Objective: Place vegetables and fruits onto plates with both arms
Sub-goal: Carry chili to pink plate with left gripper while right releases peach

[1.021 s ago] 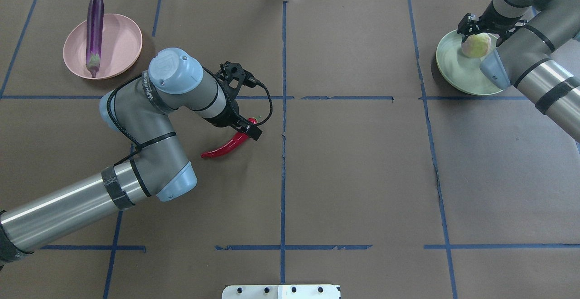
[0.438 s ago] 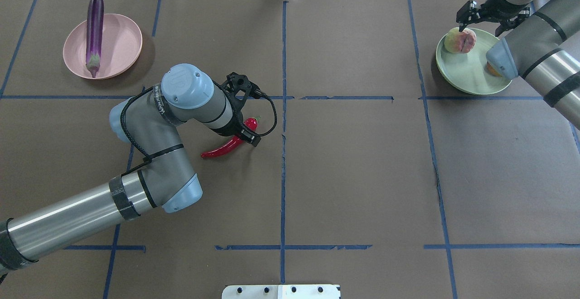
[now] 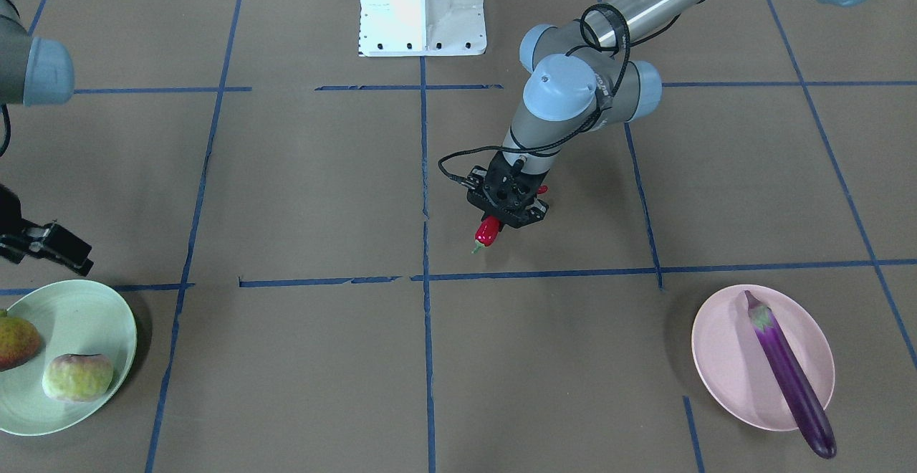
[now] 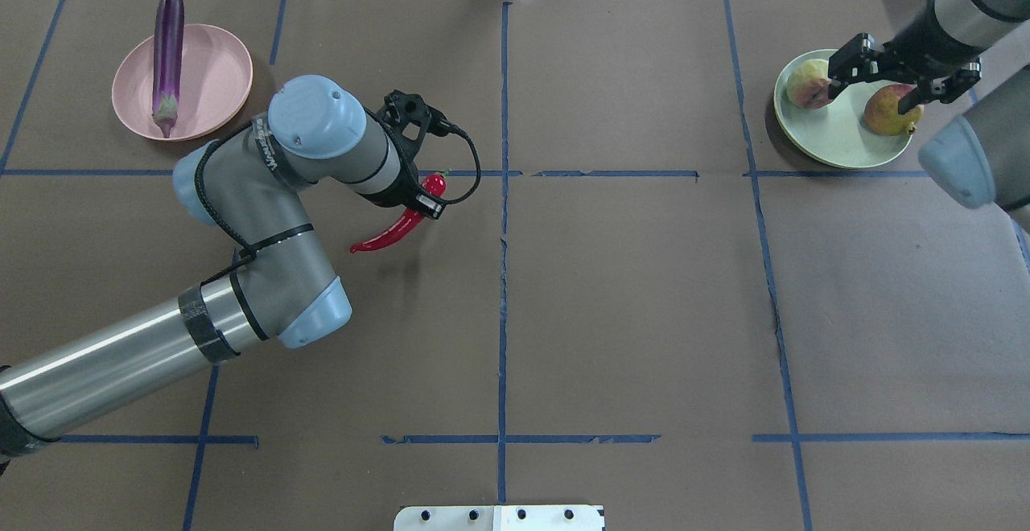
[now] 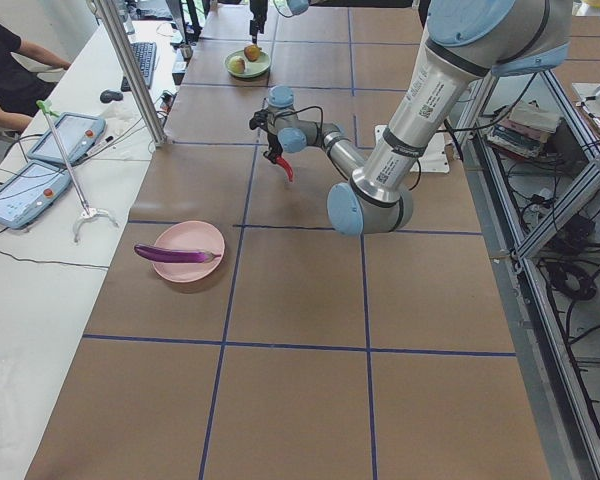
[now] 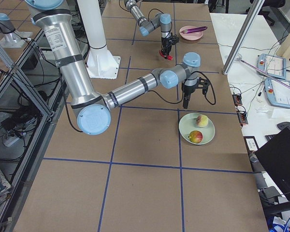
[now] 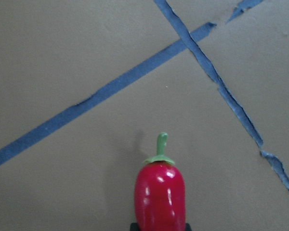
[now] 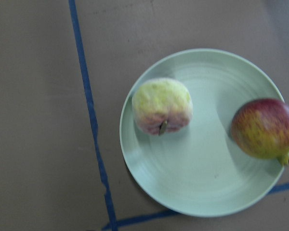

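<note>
My left gripper (image 4: 422, 203) is shut on the red chili pepper (image 4: 392, 231) near its stem end and holds it off the table; the chili also shows in the front view (image 3: 488, 231) and the left wrist view (image 7: 160, 197). The purple eggplant (image 4: 168, 48) lies across the pink plate (image 4: 217, 80). My right gripper (image 4: 875, 90) is open and empty above the mint green plate (image 4: 837, 141). On that plate lie the peach (image 8: 162, 105) and the pomegranate-like fruit (image 8: 265, 127), apart from each other.
The white base block (image 3: 421, 7) stands at the robot's side of the table. Blue tape lines (image 4: 503, 273) divide the brown table cover. A side bench with tablets (image 5: 40, 160) runs along the far edge.
My left gripper has lifted the chili and carried it a little toward the pink plate. My right gripper has let go of the peach, which rolled to the plate's edge, and has drawn back.
</note>
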Action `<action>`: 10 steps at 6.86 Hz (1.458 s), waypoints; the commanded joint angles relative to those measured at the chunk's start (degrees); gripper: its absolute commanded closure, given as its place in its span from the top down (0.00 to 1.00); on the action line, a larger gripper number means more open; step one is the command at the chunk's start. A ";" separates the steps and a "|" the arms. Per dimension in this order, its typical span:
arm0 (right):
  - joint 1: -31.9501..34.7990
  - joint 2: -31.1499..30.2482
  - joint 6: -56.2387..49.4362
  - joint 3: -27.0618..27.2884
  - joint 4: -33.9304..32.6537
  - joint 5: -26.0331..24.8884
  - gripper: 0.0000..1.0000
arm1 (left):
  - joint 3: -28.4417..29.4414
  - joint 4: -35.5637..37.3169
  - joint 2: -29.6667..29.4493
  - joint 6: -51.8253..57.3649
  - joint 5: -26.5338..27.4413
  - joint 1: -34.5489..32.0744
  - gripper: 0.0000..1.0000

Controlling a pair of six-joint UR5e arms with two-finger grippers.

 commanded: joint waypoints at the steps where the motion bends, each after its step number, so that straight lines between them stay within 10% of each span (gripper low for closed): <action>1: -1.38 -10.15 0.72 12.07 -0.67 4.82 1.00 | -0.23 0.12 1.69 -11.54 0.59 -6.40 0.00; 7: -2.17 -16.86 0.01 17.21 -0.58 6.70 1.00 | 26.82 -1.01 -2.16 -12.58 -0.11 -23.03 0.13; 10: -2.70 -17.04 0.01 16.15 0.73 6.53 1.00 | 30.10 -5.15 -2.25 -12.31 -1.68 -23.31 1.00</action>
